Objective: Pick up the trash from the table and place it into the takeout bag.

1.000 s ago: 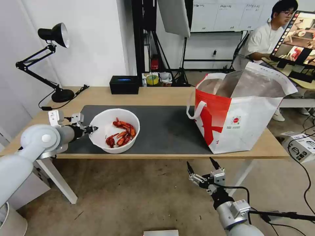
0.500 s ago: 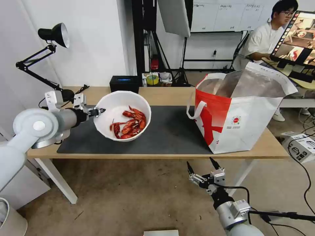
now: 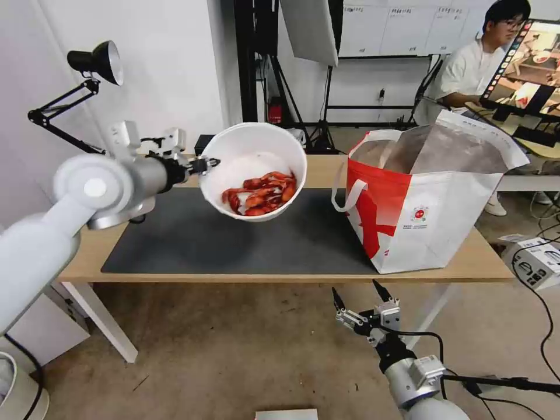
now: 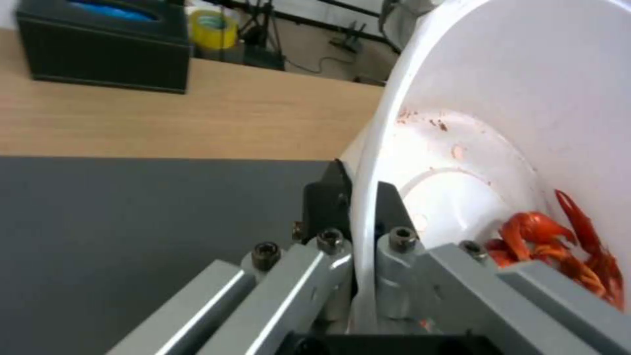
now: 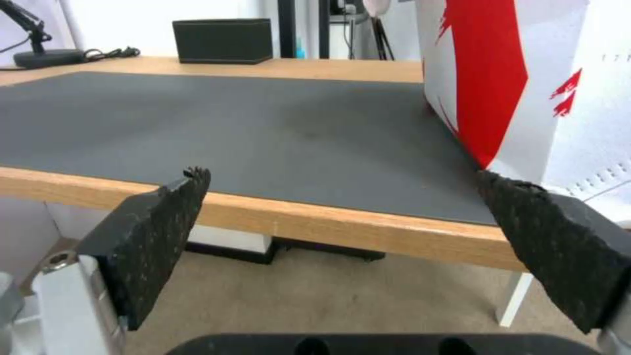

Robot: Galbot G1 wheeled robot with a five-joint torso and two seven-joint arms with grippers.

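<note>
My left gripper is shut on the rim of a white round bowl, which hangs tilted above the dark mat. Red shellfish shells lie heaped in its lower side. In the left wrist view the fingers pinch the bowl's rim, with shells inside. The red-and-white takeout bag stands open on the table's right end, foil lining showing. My right gripper waits open below the table's front edge, facing the mat and bag.
A black desk lamp stands at the table's back left corner. A small black box sits at the back edge, behind the bowl. A white box and cables lie on the floor to the right.
My left arm has lifted the bowl off the mat, carrying it up and to the right toward the bag and tilting it. The right arm has stayed still.
</note>
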